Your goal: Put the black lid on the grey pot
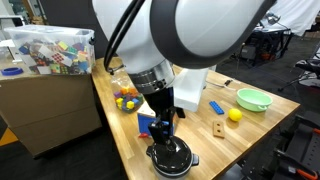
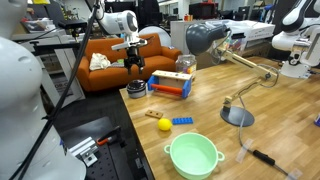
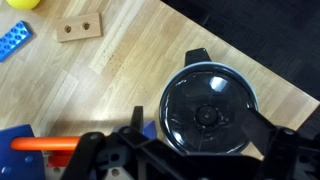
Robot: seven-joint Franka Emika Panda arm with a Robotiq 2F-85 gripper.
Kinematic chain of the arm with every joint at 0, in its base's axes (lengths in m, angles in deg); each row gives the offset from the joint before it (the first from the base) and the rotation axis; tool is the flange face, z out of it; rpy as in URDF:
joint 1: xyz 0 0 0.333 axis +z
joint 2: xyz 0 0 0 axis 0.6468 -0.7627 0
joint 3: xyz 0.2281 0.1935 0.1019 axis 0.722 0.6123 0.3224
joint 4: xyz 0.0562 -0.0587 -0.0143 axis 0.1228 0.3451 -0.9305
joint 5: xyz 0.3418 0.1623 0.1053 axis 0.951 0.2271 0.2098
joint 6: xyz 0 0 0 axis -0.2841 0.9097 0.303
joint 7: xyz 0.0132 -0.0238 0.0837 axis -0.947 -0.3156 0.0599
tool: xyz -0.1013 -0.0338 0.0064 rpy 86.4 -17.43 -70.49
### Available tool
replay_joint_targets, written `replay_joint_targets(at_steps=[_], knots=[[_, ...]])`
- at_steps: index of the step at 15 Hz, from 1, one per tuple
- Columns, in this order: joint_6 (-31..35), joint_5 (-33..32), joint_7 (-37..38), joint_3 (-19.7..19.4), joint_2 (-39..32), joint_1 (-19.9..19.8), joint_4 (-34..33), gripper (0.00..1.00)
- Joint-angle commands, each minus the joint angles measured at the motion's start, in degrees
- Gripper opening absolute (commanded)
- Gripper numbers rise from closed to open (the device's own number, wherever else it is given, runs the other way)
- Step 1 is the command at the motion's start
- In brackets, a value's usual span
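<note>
The black lid (image 3: 207, 112) lies flat on the grey pot, whose side handle (image 3: 197, 55) shows at the rim, near the table's corner. In both exterior views the pot (image 1: 170, 157) (image 2: 136, 91) stands right under my gripper (image 1: 163, 128) (image 2: 135, 68). In the wrist view my gripper (image 3: 200, 122) is open, its two fingers apart on either side of the lid and just above it. The lid's small centre knob shows between the fingers. Nothing is in the jaws.
A green bowl (image 1: 253, 99) (image 2: 193, 155), a yellow ball (image 1: 235, 115) (image 2: 164, 124), a blue brick (image 1: 216, 107) (image 3: 12, 42) and a wooden block (image 1: 218, 128) (image 3: 80, 27) lie on the table. An orange and blue box (image 2: 170, 84) stands beside the pot. A desk lamp (image 2: 237, 115) stands further along.
</note>
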Motion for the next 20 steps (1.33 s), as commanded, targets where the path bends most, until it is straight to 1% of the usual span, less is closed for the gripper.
replay_joint_targets(at_steps=[1, 5, 9, 11, 12, 13, 20], knots=[[6.9, 1.6, 3.8, 0.1, 8.1, -0.8, 9.9, 1.0], [14.6, 3.8, 9.6, 0.8, 17.5, -2.3, 21.2, 1.0], [20.4, 6.1, 14.9, 2.3, 26.5, -4.1, 32.5, 1.0], [23.3, 8.7, 15.9, 3.6, 30.6, -5.3, 38.0, 1.0], [18.9, 6.5, 15.1, 4.1, 26.3, -5.5, 32.7, 1.0], [19.5, 6.7, 15.1, 4.8, 27.5, -6.1, 34.3, 1.0], [19.5, 6.6, 15.1, 5.3, 26.6, -6.6, 33.3, 1.0]])
